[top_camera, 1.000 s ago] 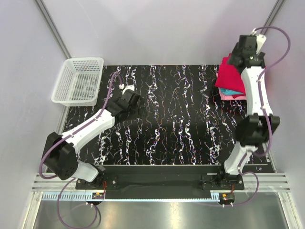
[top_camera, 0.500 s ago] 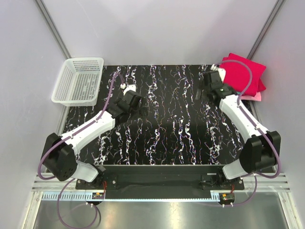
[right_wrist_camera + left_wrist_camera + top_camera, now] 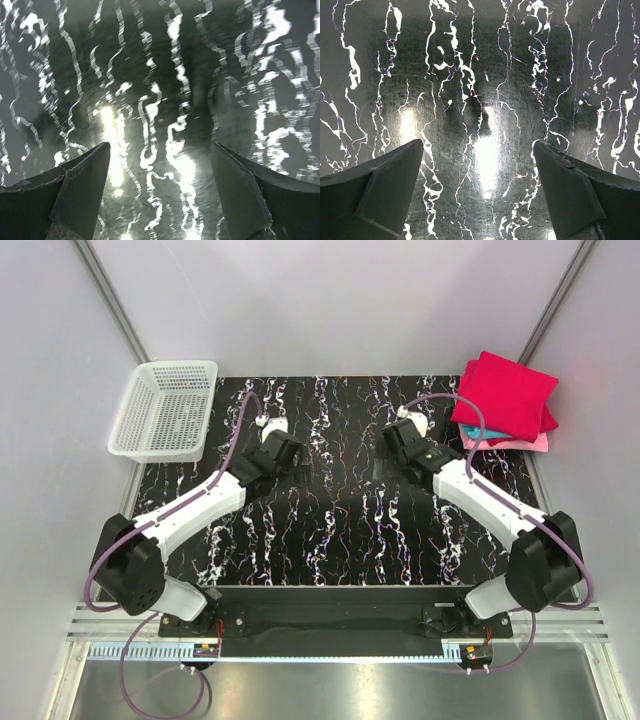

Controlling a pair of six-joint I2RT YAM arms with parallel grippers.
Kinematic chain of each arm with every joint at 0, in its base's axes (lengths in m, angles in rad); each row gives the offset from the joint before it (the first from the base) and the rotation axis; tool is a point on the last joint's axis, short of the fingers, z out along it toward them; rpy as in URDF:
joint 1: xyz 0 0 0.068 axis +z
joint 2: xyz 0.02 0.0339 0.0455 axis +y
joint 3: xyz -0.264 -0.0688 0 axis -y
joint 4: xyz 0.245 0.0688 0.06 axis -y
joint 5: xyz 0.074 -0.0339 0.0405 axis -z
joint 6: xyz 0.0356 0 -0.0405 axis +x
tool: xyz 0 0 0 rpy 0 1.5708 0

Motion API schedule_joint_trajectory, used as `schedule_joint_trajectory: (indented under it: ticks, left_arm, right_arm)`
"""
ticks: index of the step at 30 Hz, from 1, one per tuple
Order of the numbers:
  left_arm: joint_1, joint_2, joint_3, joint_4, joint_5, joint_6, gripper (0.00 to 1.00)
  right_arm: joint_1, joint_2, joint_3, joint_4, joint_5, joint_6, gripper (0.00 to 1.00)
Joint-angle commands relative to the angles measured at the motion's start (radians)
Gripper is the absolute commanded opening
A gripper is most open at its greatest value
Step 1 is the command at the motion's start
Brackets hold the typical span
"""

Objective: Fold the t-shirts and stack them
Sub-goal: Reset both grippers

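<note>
A white basket (image 3: 165,410) sits far left. The left gripper (image 3: 477,145) hangs wide open and empty over the black marbled table (image 3: 340,530); the right gripper (image 3: 160,145) does likewise near the middle. The t-shirts (image 3: 503,398) lie folded and stacked at the far right, red on top. Soft, light, floppy cloth, likely; pinch a folded edge. No writing is readable.

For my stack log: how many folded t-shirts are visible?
4, all in one pile at the far right corner: bright crimson cloth t-shirt on top, dark red t-shirt beneath, cyan t-shirt, pink t-shirt lowest. Others may be hidden.
</note>
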Motion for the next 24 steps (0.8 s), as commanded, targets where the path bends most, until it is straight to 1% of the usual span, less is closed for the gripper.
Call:
schedule_joint_trajectory:
  ticks: [1, 11, 24]
  left_arm:
    - [-0.007, 0.002, 0.001, 0.038, -0.027, 0.02, 0.99]
    - [-0.009, 0.025, 0.002, 0.042, -0.038, 0.019, 0.99]
    - [-0.01, 0.036, -0.009, 0.04, -0.058, 0.008, 0.99]
  right_arm:
    - [0.041, 0.018, -0.012, 0.046, -0.004, 0.063, 0.87]
    - [0.099, 0.058, -0.014, 0.069, -0.023, 0.095, 0.86]
    - [0.119, 0.098, -0.009, 0.075, -0.026, 0.1, 0.85]
